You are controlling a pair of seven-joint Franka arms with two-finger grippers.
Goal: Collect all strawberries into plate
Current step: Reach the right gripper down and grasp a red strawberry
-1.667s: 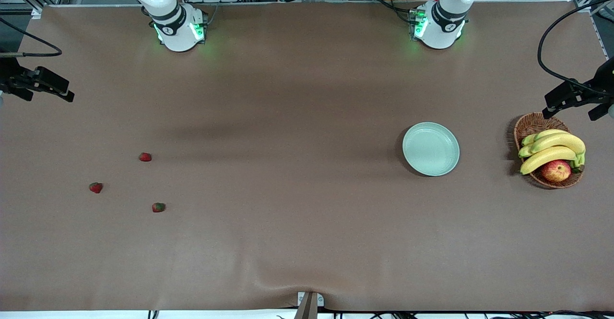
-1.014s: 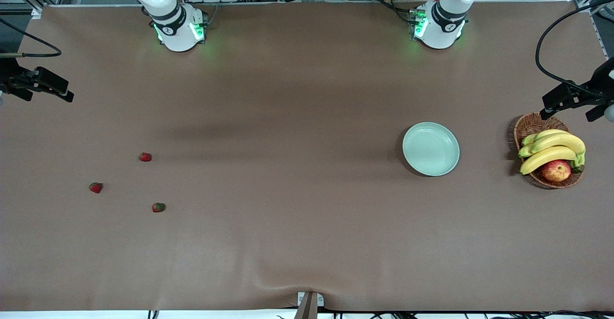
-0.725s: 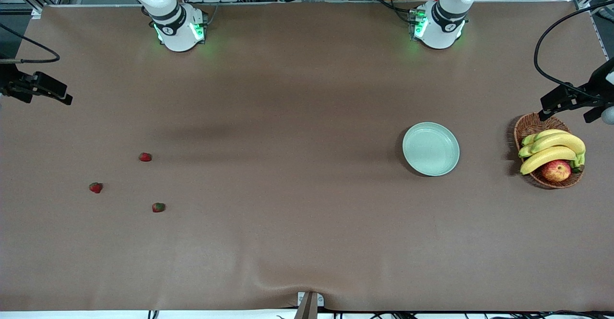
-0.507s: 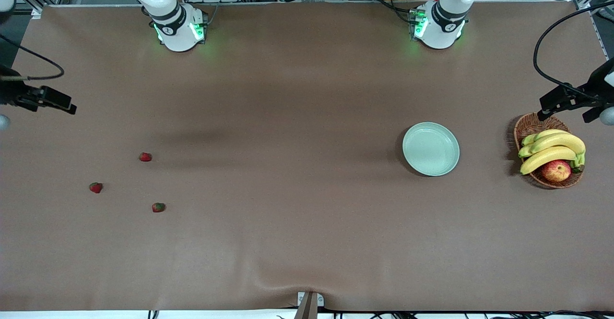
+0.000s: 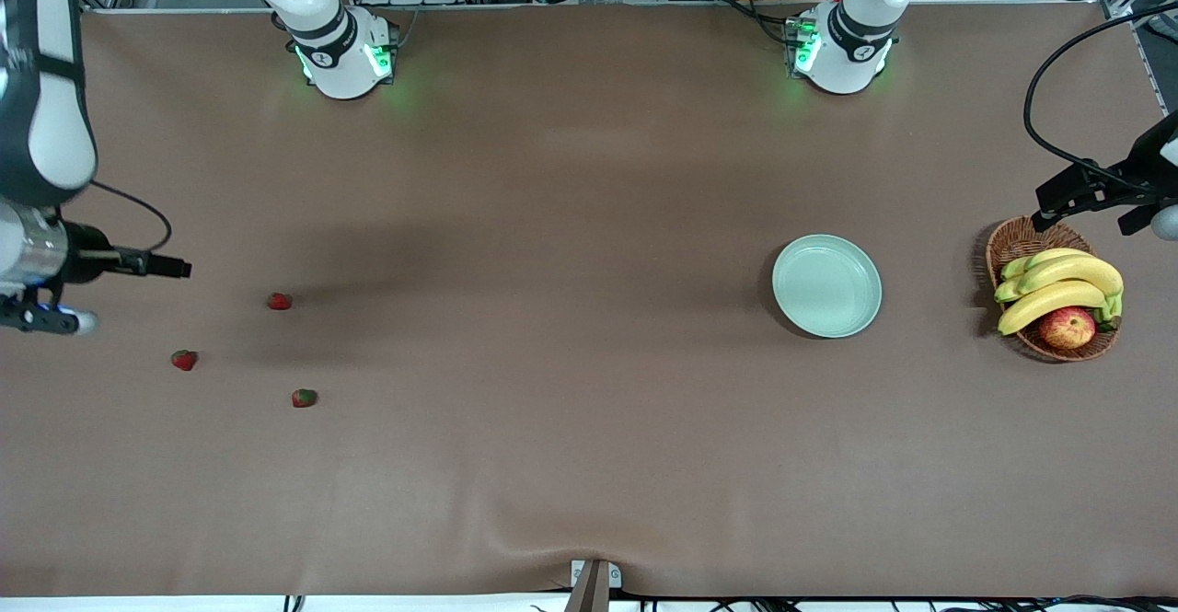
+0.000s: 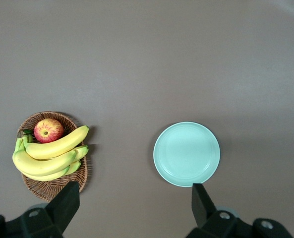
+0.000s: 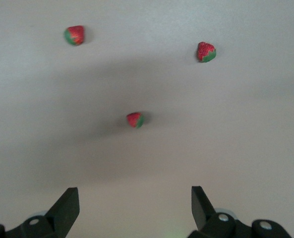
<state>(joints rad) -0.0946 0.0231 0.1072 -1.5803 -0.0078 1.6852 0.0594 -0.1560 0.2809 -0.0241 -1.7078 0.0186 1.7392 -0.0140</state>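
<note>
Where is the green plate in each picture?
Front view: the plate lies toward the left arm's end of the table, beside the wicker basket.
Left wrist view: the plate sits mid-picture, the basket beside it.
Right wrist view: not in it.
Shared landmark: the basket of bananas.

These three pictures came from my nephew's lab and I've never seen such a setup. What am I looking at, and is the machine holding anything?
Two white robot arms stand at a brown table. The wide picture comes from a high camera facing them; the other two come from cameras on their wrists, looking down past the fingers.

The right gripper hangs open over the right arm's end of the table, above three strawberries lying apart on the cloth. The left gripper hangs open over the left arm's end, where a pale green plate sits bare beside a wicker basket holding bananas and an apple.

Neither gripper holds anything. No strawberry is in the plate yet.
</note>
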